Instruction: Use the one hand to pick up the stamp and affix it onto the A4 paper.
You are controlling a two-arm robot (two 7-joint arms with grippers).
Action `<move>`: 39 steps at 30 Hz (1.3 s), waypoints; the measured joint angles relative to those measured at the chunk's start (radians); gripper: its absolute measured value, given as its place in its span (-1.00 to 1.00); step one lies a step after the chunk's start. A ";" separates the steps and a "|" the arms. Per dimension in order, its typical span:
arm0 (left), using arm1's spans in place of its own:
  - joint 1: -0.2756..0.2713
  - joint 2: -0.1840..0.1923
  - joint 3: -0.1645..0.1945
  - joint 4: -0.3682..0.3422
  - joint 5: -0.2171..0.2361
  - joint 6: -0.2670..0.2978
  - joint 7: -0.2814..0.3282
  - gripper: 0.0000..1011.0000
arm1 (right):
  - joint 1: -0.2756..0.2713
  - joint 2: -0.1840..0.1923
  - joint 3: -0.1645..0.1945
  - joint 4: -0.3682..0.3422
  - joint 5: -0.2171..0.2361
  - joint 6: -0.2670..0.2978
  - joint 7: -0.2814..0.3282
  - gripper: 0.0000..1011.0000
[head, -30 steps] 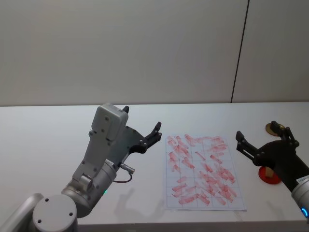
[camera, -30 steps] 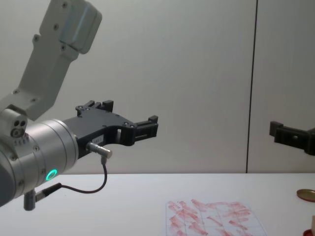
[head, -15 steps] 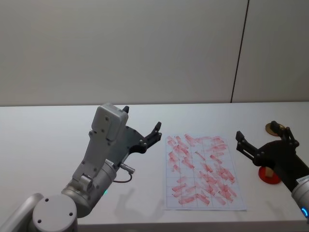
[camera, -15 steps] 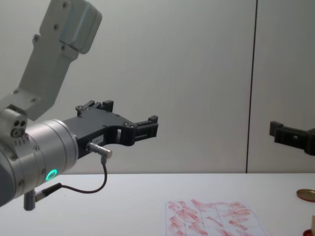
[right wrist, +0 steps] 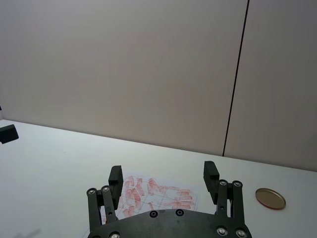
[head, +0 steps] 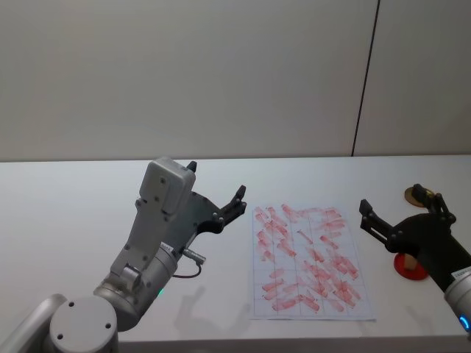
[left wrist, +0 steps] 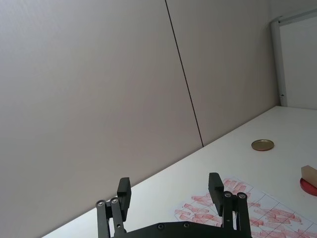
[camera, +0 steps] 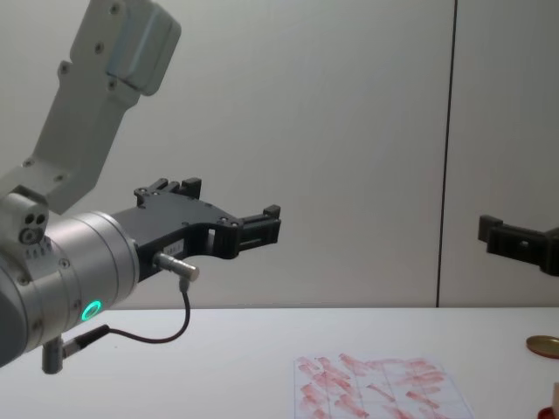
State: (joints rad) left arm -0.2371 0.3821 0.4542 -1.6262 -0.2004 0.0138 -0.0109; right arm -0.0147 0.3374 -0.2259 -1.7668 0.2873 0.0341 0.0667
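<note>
The A4 paper (head: pixel 309 261) lies flat on the white table, its grid covered in red-pink smudges; it also appears in the left wrist view (left wrist: pixel 247 210), the right wrist view (right wrist: pixel 153 196) and the chest view (camera: pixel 380 391). The stamp (left wrist: pixel 309 173), a small tan wooden piece, stands on a red round pad (left wrist: pixel 309 186) to the right of the sheet. My left gripper (head: pixel 217 181) hovers open above the table left of the paper, holding nothing. My right gripper (head: pixel 392 200) hangs open and empty above the table right of the sheet.
A flat round gold-coloured disc (head: pixel 411 195) lies on the table at the far right, beyond the red pad; it also shows in the right wrist view (right wrist: pixel 270 198). A plain wall with a dark vertical seam stands behind the table (head: pixel 73 220).
</note>
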 joint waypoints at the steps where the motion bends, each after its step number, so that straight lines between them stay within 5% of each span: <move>1: 0.000 0.000 0.000 0.000 0.000 0.000 0.000 0.96 | 0.000 0.000 0.000 0.000 0.000 0.000 0.000 0.98; 19: 0.000 0.000 0.000 0.000 0.000 0.000 0.000 0.96 | -0.001 0.001 0.004 0.002 0.002 0.012 -0.006 0.98; 39: 0.000 0.000 0.000 0.000 0.000 0.000 0.000 0.96 | 0.023 -0.021 0.027 0.068 0.035 0.102 -0.118 0.98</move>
State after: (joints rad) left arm -0.2371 0.3821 0.4542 -1.6262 -0.2004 0.0138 -0.0109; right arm 0.0085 0.3168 -0.1984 -1.6991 0.3220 0.1365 -0.0512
